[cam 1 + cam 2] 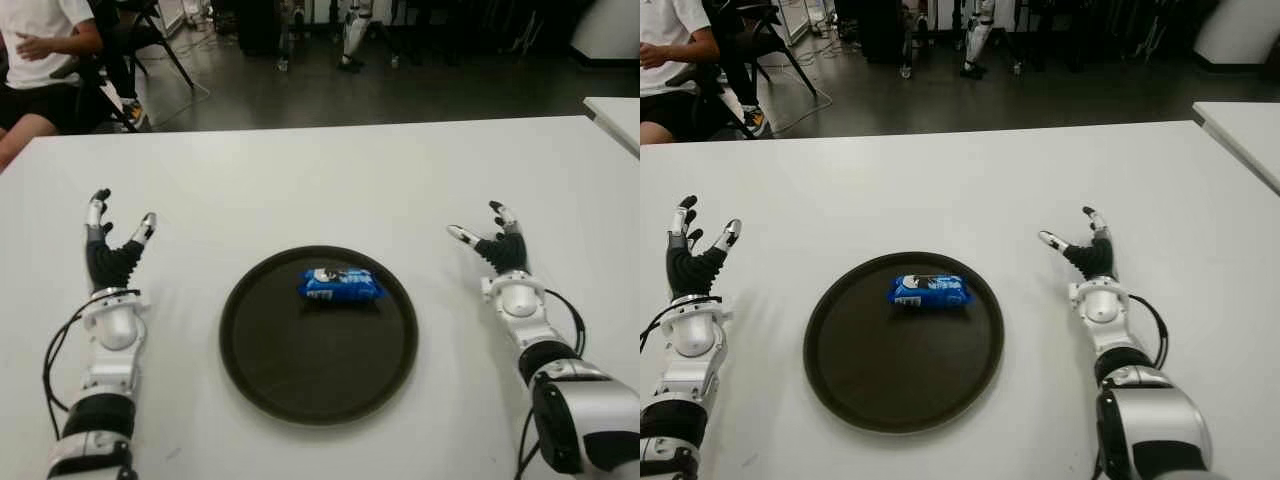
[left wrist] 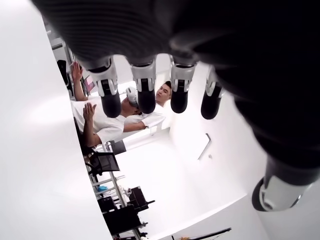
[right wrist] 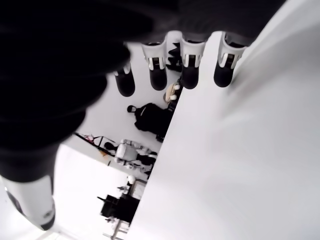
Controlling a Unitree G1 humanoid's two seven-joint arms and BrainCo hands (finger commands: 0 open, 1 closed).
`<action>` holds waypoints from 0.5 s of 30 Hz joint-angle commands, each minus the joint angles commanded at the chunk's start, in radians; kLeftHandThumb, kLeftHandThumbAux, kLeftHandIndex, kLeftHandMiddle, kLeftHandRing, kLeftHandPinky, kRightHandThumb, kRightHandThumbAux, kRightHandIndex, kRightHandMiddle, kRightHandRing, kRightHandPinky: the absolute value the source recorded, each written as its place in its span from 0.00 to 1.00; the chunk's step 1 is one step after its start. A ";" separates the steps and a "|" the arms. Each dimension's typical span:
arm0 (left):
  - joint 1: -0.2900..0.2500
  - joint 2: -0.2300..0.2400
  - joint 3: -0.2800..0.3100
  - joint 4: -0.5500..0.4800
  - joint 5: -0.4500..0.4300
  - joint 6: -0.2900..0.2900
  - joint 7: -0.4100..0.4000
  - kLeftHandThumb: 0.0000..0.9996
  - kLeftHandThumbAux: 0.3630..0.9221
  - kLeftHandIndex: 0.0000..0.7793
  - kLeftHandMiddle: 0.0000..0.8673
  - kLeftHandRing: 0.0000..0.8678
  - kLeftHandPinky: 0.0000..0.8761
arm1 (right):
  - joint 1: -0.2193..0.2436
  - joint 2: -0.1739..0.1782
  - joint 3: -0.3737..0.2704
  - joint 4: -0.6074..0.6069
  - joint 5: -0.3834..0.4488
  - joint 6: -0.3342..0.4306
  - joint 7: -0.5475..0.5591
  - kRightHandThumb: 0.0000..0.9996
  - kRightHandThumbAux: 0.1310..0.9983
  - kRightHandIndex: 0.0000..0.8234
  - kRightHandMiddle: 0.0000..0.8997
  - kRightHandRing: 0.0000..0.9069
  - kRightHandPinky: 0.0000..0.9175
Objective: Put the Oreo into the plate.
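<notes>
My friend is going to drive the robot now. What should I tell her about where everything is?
Left hand: open, holding nothing, showing left of the plate.
Right hand: open, holding nothing, showing right of the plate.
Oreo: the blue pack lies inside the dark round plate, in its far half.
Plate: sits on the white table between the two hands.
Done: the Oreo is in the plate.
Left: nothing that shows; both hands are clear of the plate.

A seated person [image 1: 40, 50] shows beyond the white table's [image 1: 320, 180] far left corner.
</notes>
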 joint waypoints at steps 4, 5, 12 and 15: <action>0.000 0.000 -0.001 0.001 -0.001 -0.001 0.000 0.00 0.42 0.02 0.00 0.00 0.00 | 0.002 0.000 0.001 0.000 -0.002 -0.017 -0.003 0.00 0.61 0.00 0.00 0.00 0.00; 0.000 0.000 -0.001 0.001 -0.001 -0.001 0.000 0.00 0.42 0.02 0.00 0.00 0.00 | 0.002 -0.001 0.004 -0.001 -0.005 -0.022 -0.005 0.00 0.61 0.00 0.00 0.00 0.00; -0.006 0.001 -0.002 0.009 0.000 -0.002 0.001 0.00 0.42 0.02 0.00 0.00 0.00 | -0.006 -0.011 -0.001 0.005 0.006 -0.020 0.022 0.00 0.63 0.00 0.00 0.00 0.00; -0.008 0.002 -0.001 0.012 -0.001 -0.003 0.001 0.00 0.42 0.02 0.00 0.00 0.00 | -0.008 -0.010 -0.011 0.006 0.016 -0.024 0.032 0.00 0.65 0.00 0.00 0.00 0.00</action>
